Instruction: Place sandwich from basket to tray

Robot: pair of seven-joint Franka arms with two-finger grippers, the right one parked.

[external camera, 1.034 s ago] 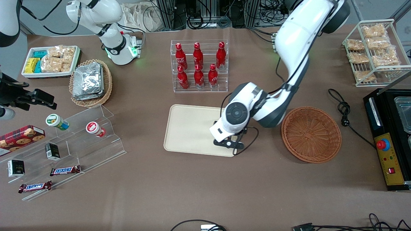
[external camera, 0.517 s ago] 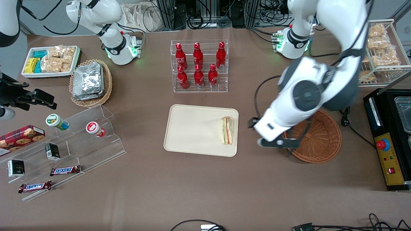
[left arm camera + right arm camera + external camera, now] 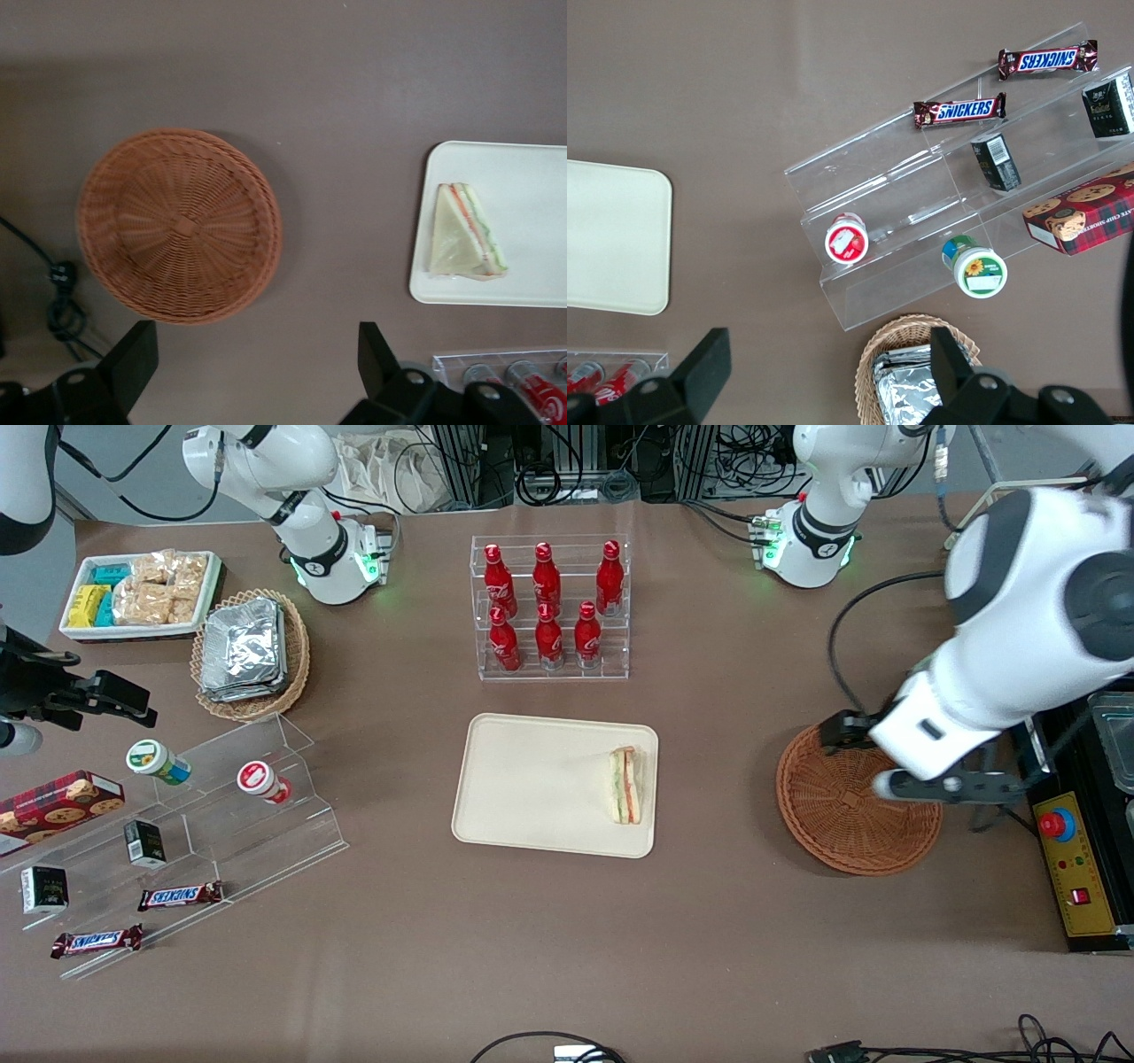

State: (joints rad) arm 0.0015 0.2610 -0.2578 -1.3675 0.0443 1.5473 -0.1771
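The sandwich (image 3: 625, 786) is a little triangular wedge of soft white bread, with green, orange-red and pale stripes of filling showing along its cut edge. It's lying flat on the tray (image 3: 523, 779), tucked up against the rim at the end nearest the basket. The tray is a smooth, matte cream rectangle with rounded corners and a low lip. The basket (image 3: 837, 824) is round and shallow, tightly woven reddish-brown wicker with rings running out from a small square knot in the middle, and there's nothing in it. Both sit on a plain brown worktop (image 3: 567, 939), near each other but not touching.

The hand (image 3: 939, 788) hangs up in the air over the edge of the basket toward the working arm's end of the worktop. In the wrist view its two dark fingers (image 3: 133, 359) are spread wide apart, holding nothing and touching nothing, with the basket and sandwich both well below.
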